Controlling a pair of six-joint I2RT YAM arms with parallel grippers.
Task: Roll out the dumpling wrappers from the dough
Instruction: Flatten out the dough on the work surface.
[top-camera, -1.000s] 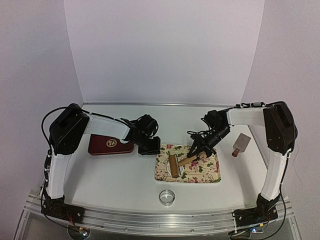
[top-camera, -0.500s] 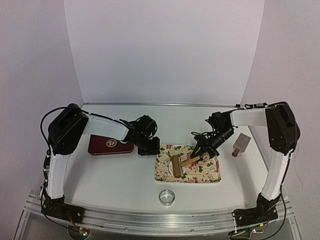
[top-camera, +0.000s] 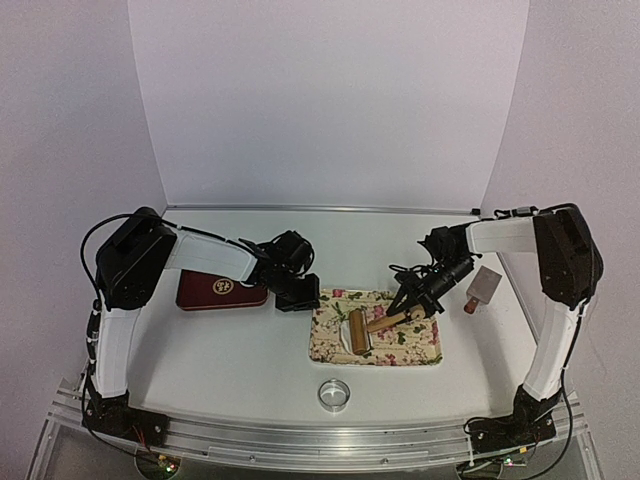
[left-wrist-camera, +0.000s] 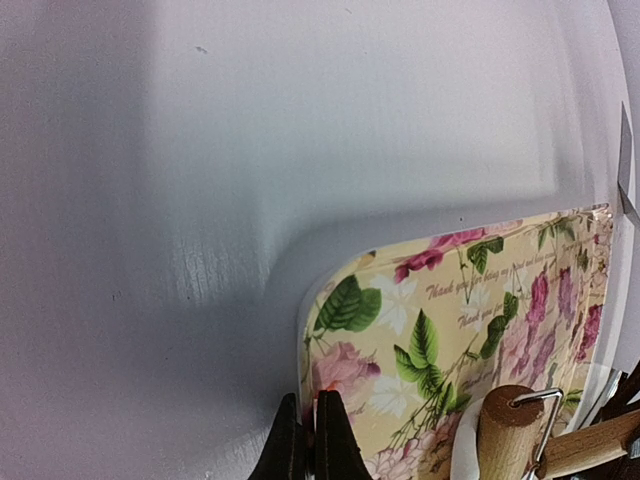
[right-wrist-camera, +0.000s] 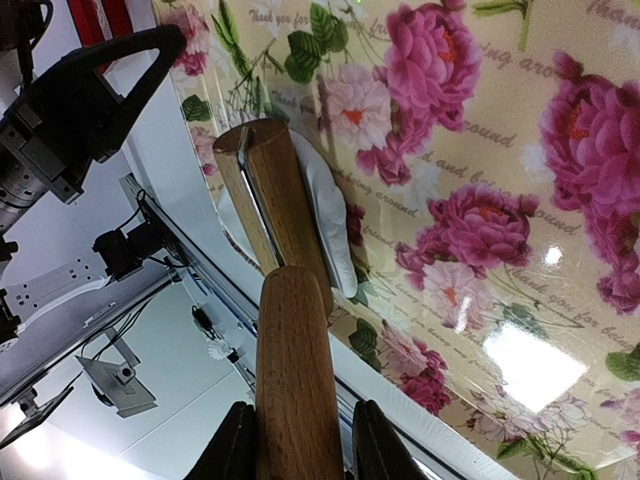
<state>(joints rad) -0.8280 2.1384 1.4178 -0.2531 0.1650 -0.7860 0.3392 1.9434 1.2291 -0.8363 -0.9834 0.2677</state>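
Top external: the right pincer (top-camera: 415, 303), gripping the wooden roller (top-camera: 357, 331), pulled it right, so the dough (right-wrist-camera: 325, 205) gets flatter; the left pincer (left-wrist-camera: 308, 440) sits shut by the tray (left-wrist-camera: 450, 290).

Turned wood on the roller (right-wrist-camera: 272, 190): barrel smooth and pale with a low sheen, handle darker and varnished, thin bare-metal wire bracket at the barrel end. The tray (right-wrist-camera: 480, 150) is hard and glossy, its floral print throwing bright glare patches, and the dough (right-wrist-camera: 328, 215) on it is white, matt, soft-looking. The table (left-wrist-camera: 150, 200) is white, smooth, matt with faint scuffs; ring (top-camera: 335, 393) shiny, metal-looking; fingers (right-wrist-camera: 236, 452) black matt plastic.
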